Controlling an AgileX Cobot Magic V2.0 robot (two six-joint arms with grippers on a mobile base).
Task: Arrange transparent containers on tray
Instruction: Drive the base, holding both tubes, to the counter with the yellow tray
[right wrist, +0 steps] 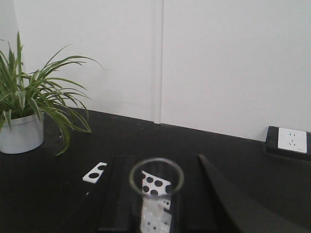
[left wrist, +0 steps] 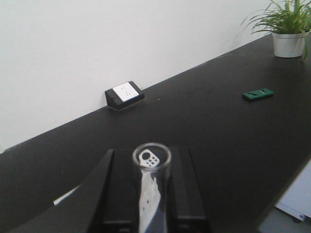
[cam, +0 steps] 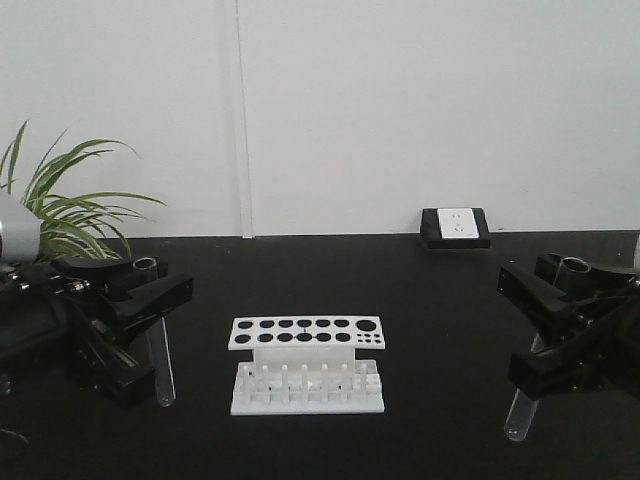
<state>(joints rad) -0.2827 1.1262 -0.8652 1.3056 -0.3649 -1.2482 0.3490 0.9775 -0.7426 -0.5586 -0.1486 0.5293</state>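
Glass, clear and empty, the left test tube (cam: 160, 365) hung upright, clamped in the left gripper (cam: 152, 285) left of the white rack (cam: 306, 334). The right test tube (cam: 520, 405) leaned, pinched by the right gripper (cam: 545, 330) at the rack's other side. All the rack's holes stood unfilled.

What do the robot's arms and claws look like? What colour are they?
They are mostly black. The left claw and the right claw each have two flat, blocky fingers that narrow to wedge-shaped tips, a bit like a beak. Behind the left one sits a rounded silvery-grey casing. No cables or markings show clearly.
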